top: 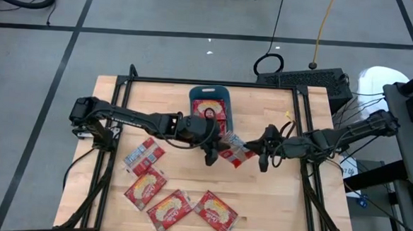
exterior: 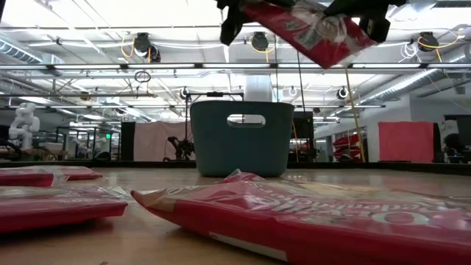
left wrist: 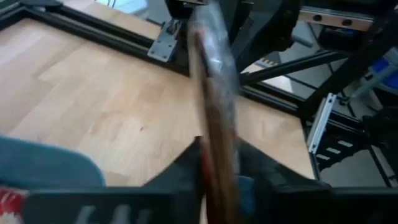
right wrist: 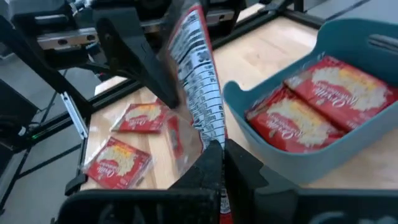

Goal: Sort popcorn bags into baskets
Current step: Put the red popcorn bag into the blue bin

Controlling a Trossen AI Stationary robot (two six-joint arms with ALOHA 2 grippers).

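The wooden table (top: 274, 183) carries the teal basket (top: 223, 97) at its far middle, with two popcorn bags (right wrist: 317, 106) lying flat inside. Four more bags (top: 177, 204) lie on the near left part of the table. One popcorn bag (top: 234, 149) is in the air just beside the basket, between both arms. The right gripper (right wrist: 219, 163) pinches one edge with fingers pressed together, and the left gripper (left wrist: 216, 167) is closing its fingers on the opposite edge.

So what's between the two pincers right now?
One popcorn bag, held off the table between the left pincer and right pincer; clearest in the high view.
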